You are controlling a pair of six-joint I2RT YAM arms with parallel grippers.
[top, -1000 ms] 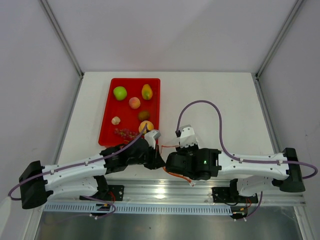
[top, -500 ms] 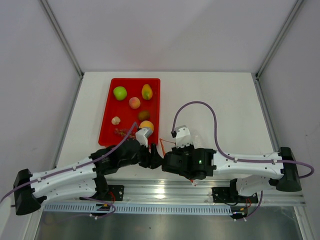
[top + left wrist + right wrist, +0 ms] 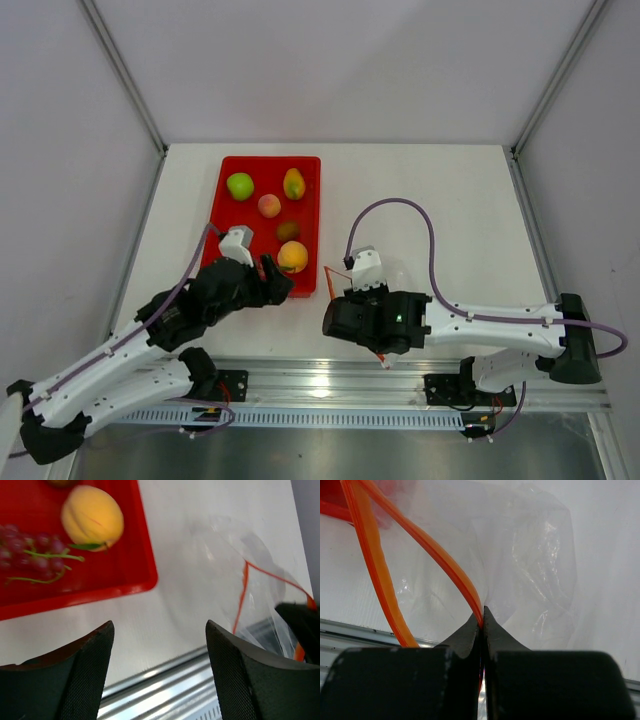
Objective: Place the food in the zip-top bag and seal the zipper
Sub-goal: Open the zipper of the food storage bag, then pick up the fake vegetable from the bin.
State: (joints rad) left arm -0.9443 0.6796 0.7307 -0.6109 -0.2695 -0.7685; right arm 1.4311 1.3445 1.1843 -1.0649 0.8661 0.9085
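I see the left gripper (image 3: pixel 159 630) moved left near the red tray (image 3: pixel 262 168), wide and empty; the right gripper (image 3: pixel 482 617) pinches the zipper (image 3: pixel 452 571).

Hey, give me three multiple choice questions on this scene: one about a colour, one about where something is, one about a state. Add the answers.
1. The zipper on the zip-top bag is: A blue, B orange-red, C green.
2. The grape bunch lies: A on the red tray, B in the zip-top bag, C on the bare table.
3. The right arm's fingers are: A spread wide, B shut on the grape bunch, C shut on the zipper.

Answers: 1 B, the strip shows orange-red in both wrist views. 2 A, the left wrist view shows red tray under them. 3 C, the tips pinch the strip with no gap.
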